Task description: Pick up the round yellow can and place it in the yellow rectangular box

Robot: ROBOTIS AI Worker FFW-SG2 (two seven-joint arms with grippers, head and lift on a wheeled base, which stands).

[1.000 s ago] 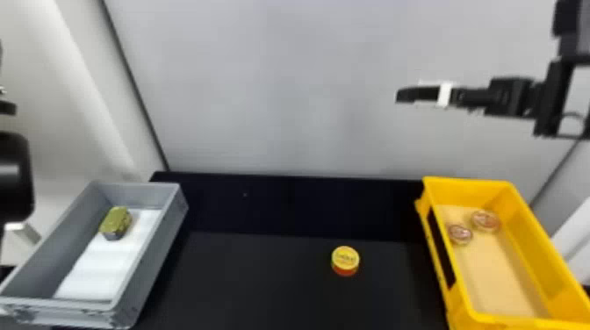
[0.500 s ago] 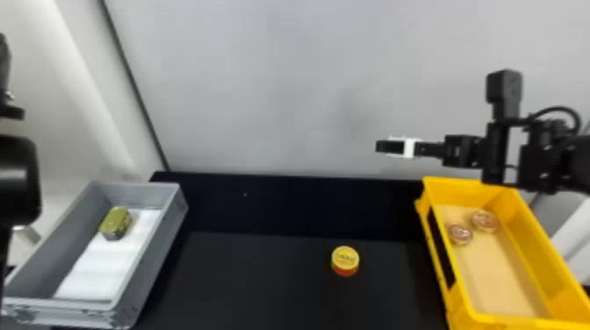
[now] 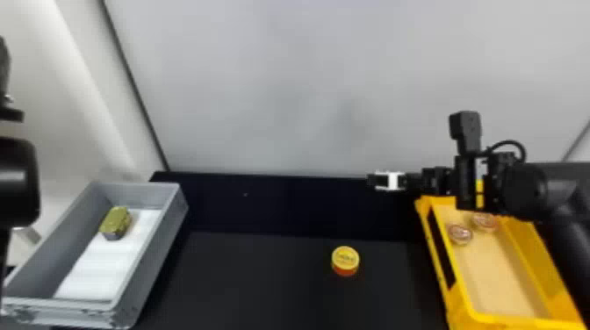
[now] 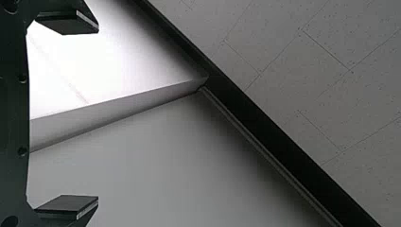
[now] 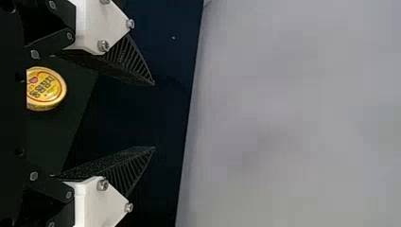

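On the black table, right of centre in the head view, stands the round yellow can, upright with a red lower side. My right gripper hangs in the air behind it and slightly to its right, near the yellow box. In the right wrist view the right gripper has its fingers wide apart with nothing between them, and the can lies beyond, partly hidden by the gripper's body. The left arm waits at the head view's left edge; in the left wrist view the left gripper stands open against a pale background.
Two small round tins lie inside the yellow box, towards its back, below the right wrist. At the left is a grey box with a green-gold can on its white bottom. A pale wall rises behind the table.
My right arm has come down and a little towards the left, from high against the wall to just above the yellow box's back. The left arm has hardly moved; the can has stayed put.
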